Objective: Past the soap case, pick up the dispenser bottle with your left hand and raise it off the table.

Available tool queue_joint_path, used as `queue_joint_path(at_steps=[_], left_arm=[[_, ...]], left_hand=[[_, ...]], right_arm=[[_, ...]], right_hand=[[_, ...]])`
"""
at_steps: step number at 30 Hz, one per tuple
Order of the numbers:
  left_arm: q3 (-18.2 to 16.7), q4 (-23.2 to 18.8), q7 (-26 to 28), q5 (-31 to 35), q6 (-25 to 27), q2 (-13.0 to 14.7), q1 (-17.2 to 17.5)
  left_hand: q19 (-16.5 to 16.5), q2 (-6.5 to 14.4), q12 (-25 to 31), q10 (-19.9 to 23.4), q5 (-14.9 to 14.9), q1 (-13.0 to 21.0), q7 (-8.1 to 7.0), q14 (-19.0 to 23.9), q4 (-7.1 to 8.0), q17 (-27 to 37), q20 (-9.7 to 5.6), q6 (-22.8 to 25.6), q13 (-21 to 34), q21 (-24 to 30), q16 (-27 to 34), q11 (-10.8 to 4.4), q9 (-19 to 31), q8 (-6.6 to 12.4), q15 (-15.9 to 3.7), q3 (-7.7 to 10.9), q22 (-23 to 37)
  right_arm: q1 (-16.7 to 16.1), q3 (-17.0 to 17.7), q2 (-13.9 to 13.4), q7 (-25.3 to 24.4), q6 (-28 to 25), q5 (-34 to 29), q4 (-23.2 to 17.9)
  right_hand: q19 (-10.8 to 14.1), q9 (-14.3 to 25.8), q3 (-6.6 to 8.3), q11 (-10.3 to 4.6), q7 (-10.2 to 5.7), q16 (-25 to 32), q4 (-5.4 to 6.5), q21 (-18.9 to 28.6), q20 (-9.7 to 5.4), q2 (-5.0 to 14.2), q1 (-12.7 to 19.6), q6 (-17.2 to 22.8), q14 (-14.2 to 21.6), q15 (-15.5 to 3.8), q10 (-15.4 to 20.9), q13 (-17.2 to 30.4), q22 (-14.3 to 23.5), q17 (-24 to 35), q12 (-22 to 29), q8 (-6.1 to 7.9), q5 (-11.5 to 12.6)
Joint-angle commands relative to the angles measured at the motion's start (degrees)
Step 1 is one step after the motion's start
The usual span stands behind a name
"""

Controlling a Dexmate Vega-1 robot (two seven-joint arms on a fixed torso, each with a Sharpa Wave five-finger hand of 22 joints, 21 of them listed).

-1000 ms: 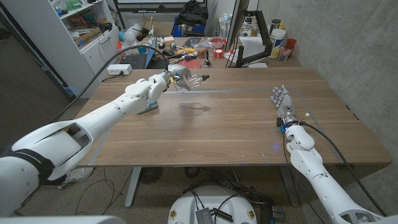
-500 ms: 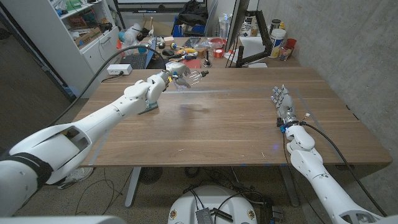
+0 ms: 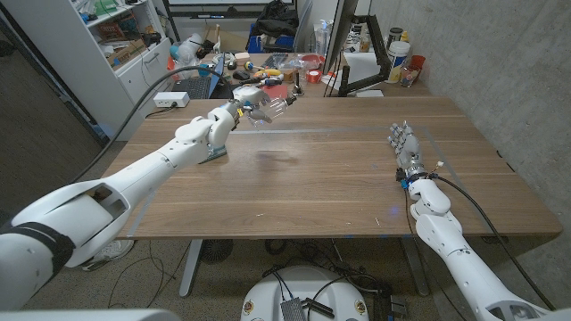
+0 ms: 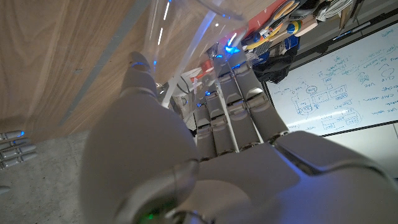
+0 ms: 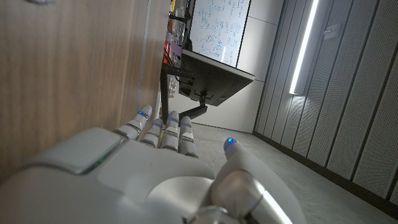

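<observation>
My left hand [image 3: 243,107] grips a clear dispenser bottle [image 3: 270,104] and holds it in the air over the table's far left part, tilted with its pump end pointing right. The bottle's shadow lies on the wood below. In the left wrist view the clear bottle [image 4: 186,15] shows beyond the fingers [image 4: 233,102] that wrap it. A small grey-blue soap case [image 3: 212,154] sits on the table under my left forearm. My right hand [image 3: 404,145] hovers on edge above the table's right side, fingers together and straight, holding nothing.
The wooden table [image 3: 321,192] is bare across its middle and front. Beyond its far edge lie a white power box [image 3: 169,100], a red cup [image 3: 313,77], tools, a black monitor arm [image 3: 357,82] and a white container [image 3: 399,61]. Shelves stand at the far left.
My left hand has lifted the bottle higher and a little farther away over the table. The right hand has stayed put.
</observation>
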Motion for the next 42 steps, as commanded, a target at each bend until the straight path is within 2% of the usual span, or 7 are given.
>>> queue_joint_path(at_steps=[1,15,42], left_arm=[[-1.8,1.6,3.7,-2.7,-1.5,-0.7,0.7],[-2.7,3.7,8.8,-3.1,-2.7,-1.8,1.2],[-6.5,5.9,11.3,-9.2,-6.6,-3.4,2.2]], left_hand=[[3.3,8.9,0.3,12.6,0.5,7.9,-5.62,7.6,0.97,0.2,-5.38,8.7,0.1,0.5,-0.1,-11.79,0.1,0.02,-11.93,4.51,0.3],[3.5,8.7,0.2,12.6,0.3,7.8,-5.66,7.8,1.06,0.2,-5.54,8.6,0.2,0.5,-0.5,-11.78,0.1,-0.38,-11.96,4.56,0.3],[4.0,8.6,0.0,12.9,0.3,7.7,-5.72,8.2,1.14,0.2,-5.68,8.8,0.5,0.7,-0.9,-11.78,0.2,-0.81,-12.01,4.7,0.3]], right_arm=[[0.7,-0.5,0.2,-0.3,-0.4,-0.5,0.4],[0.9,-0.7,0.4,-0.9,-0.7,-0.8,0.4],[0.9,-0.5,1.0,-1.4,-0.4,-0.5,0.7]], right_hand=[[0.4,0.3,-0.2,0.07,-0.03,-0.2,0.01,-0.4,-3.5,0.41,-0.5,0.5,0.3,0.03,0.3,0.2,0.1,0.2,-0.1,0.21,0.2],[0.5,0.3,-0.23,0.23,0.02,-0.2,0.0,-0.7,-3.51,0.39,-0.5,0.5,0.3,0.11,0.4,0.2,0.1,0.2,-0.1,0.19,0.2],[0.7,0.3,-0.17,0.14,-0.04,-0.2,-0.19,-1.1,-3.45,0.41,-0.3,0.5,0.3,0.1,0.3,0.2,0.2,0.1,-0.2,0.2,0.2]])
